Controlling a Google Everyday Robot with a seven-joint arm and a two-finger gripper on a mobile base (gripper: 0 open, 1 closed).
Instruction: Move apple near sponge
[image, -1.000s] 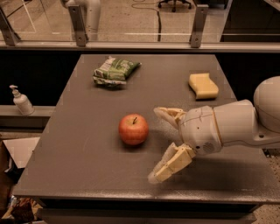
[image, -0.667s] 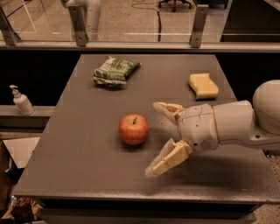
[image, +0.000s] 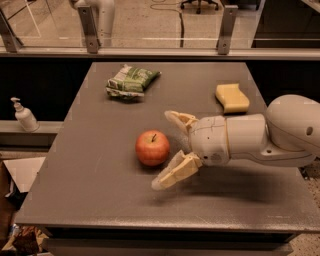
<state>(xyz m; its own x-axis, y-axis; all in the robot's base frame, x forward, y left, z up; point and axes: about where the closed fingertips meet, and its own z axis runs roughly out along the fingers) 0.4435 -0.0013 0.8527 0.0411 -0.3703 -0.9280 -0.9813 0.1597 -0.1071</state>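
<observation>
The red-orange apple (image: 152, 147) sits upright on the grey table (image: 100, 150), a little left of centre. My gripper (image: 165, 150) reaches in from the right, open, with one tan finger (image: 180, 119) behind the apple and the other finger nearer me, in front of it. The fingers bracket the apple's right side without closing on it. The pale yellow sponge (image: 232, 97) lies at the table's far right, well behind the arm.
A green and white snack bag (image: 131, 81) lies at the back of the table, left of centre. A white pump bottle (image: 23, 115) stands on a ledge off the table's left side. A glass railing with metal posts runs behind the table.
My gripper has moved left toward the apple, so its open fingers now sit around the apple's right side. The apple, sponge and bag have not moved.
</observation>
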